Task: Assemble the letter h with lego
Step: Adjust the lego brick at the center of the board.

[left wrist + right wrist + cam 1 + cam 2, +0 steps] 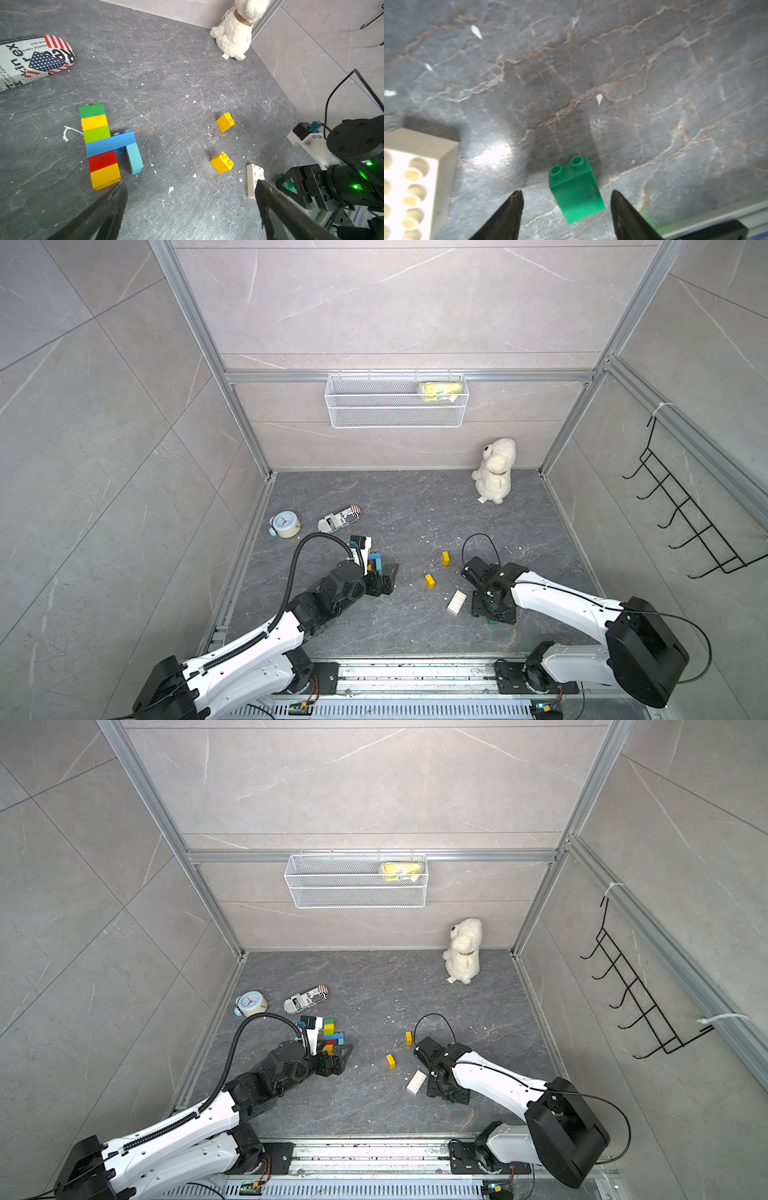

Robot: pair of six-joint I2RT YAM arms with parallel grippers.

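The lego build (110, 145) lies flat on the dark floor. It is a column of green, yellow, lime, red and yellow bricks, crossed by a blue bar with a light blue leg (134, 159). It also shows in a top view (331, 1033). My left gripper (190, 182) is open beside it, holding nothing. Two loose yellow bricks (446, 558) (429, 581) lie mid-floor, and a white oblong brick (456, 602) lies near the right arm. My right gripper (566, 192) is open, with a small green brick (576, 189) on the floor between its fingers, clear of both.
A white plush toy (494, 470) sits at the back right. A small clock (284, 524) and a printed pouch (340, 517) lie at the left. A wire basket (395, 400) hangs on the back wall and a black hook rack (685, 510) on the right wall.
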